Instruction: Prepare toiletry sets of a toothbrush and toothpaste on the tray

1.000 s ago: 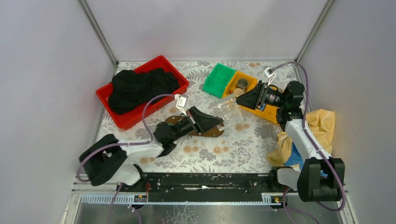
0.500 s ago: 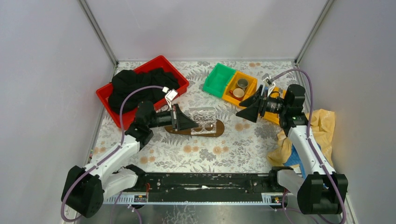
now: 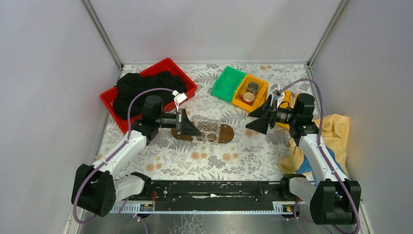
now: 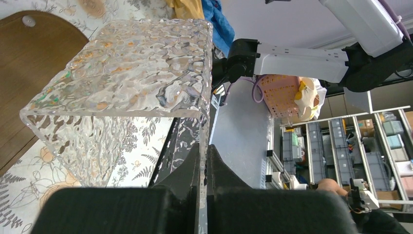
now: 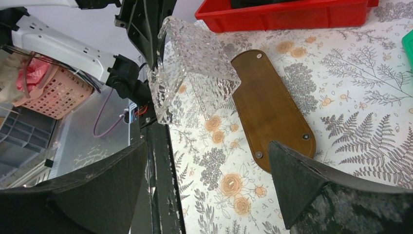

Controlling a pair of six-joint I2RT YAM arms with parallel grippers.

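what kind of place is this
Probably a robotics lab test cell: left arm and right arm bolted at a floral table, white panels around it, racks of storage bins beyond.

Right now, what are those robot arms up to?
The left gripper pinches one wall of a clear bumpy holder, tilted over the brown tray. The right gripper hangs open and empty, facing the tray. Nothing lies on the tray's visible part yet.
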